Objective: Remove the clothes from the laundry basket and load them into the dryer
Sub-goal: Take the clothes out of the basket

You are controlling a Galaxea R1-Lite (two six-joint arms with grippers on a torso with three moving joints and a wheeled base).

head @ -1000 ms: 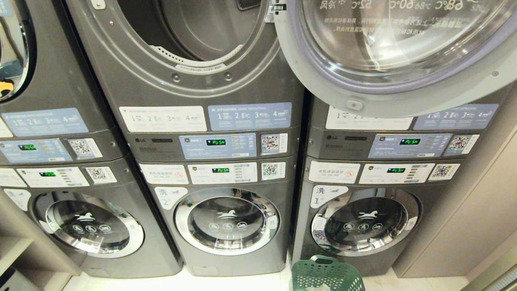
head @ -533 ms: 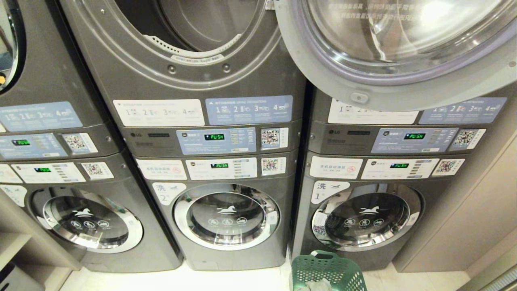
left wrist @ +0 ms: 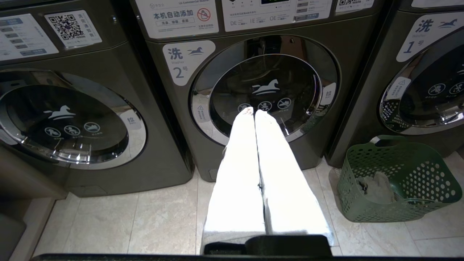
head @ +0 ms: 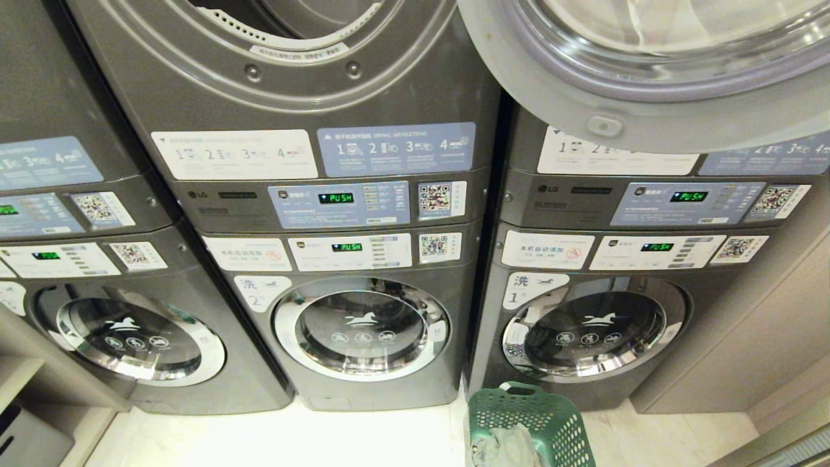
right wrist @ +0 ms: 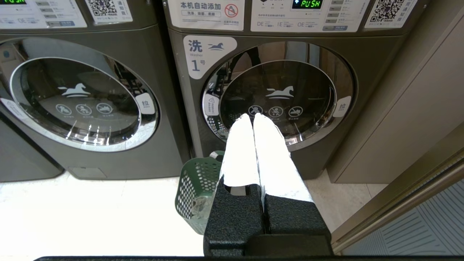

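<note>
Facing a wall of stacked grey machines: the dryer [head: 311,97] sits up top in the middle stack, its opening gaping, and its big chrome-rimmed glass door [head: 648,78] is swung out to the right across the neighbouring stack. Below are the smaller-doored washers with horse marks, number 2 [head: 361,327] and number 1 [head: 593,334], doors closed. Pale tiled floor [head: 292,441] in front.

The laundry basket [head: 532,421], green with lattice walls, stands on the floor right at the foot of washer 1, at the bottom edge of the head view. Clothes [head: 509,447] lie bunched low inside it, pale grey-green, crumpled, no clear long axis, well below the rim.

Left tool [left wrist: 252,111] is clenched, empty, aimed at washer 2's door; the basket lies off toward the robot's right of it. Right tool [right wrist: 250,117] is also clenched, empty, aimed at washer 1's door, with the basket just below and slightly to its left. Neither arm shows in the head view.

Judgement: the right arm is nearer; the pick needs a reach downward into the basket, then a long lift up and left to the dryer opening. Nothing loaded yet, as far as can be seen.
</note>
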